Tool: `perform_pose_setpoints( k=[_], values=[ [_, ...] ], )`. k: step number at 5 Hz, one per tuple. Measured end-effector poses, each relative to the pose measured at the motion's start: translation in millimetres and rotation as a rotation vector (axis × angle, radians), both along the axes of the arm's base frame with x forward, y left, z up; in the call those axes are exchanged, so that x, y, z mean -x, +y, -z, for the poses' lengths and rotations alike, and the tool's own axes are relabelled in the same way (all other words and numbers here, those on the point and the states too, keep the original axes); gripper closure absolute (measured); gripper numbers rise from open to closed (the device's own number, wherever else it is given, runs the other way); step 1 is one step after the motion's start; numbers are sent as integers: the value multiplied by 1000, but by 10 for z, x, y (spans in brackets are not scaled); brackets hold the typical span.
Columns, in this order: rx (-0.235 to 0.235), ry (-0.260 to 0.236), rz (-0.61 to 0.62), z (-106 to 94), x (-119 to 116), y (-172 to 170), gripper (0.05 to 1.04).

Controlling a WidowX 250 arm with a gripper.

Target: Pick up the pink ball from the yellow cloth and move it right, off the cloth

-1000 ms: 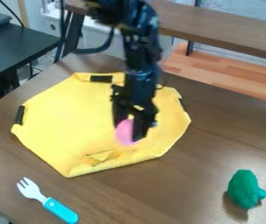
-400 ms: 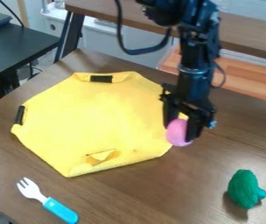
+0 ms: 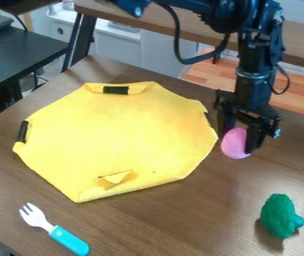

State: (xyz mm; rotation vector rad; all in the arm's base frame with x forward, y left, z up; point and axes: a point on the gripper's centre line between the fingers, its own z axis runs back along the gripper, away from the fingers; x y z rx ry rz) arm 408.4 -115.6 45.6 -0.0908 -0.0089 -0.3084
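a fork [image 3: 54,230] and green toy [image 3: 279,216] lie on a table [image 3: 175,220]

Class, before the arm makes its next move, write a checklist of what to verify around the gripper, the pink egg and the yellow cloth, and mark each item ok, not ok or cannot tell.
1. Pink egg between the fingers of the gripper: ok.
2. Grip firm enough for a move: cannot tell.
3. Yellow cloth flat all over: not ok, its near edge is folded and puckered.
4. Fork off the cloth: ok, it lies on the table.
5. Green toy apart from the gripper: ok.
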Motion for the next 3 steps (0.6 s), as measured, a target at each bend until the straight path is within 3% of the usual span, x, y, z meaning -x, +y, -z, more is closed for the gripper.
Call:
perform_pose_setpoints(
  k=[3],
  values=[
    [-2,-30,20,289,-390,-272,389]
  ],
)
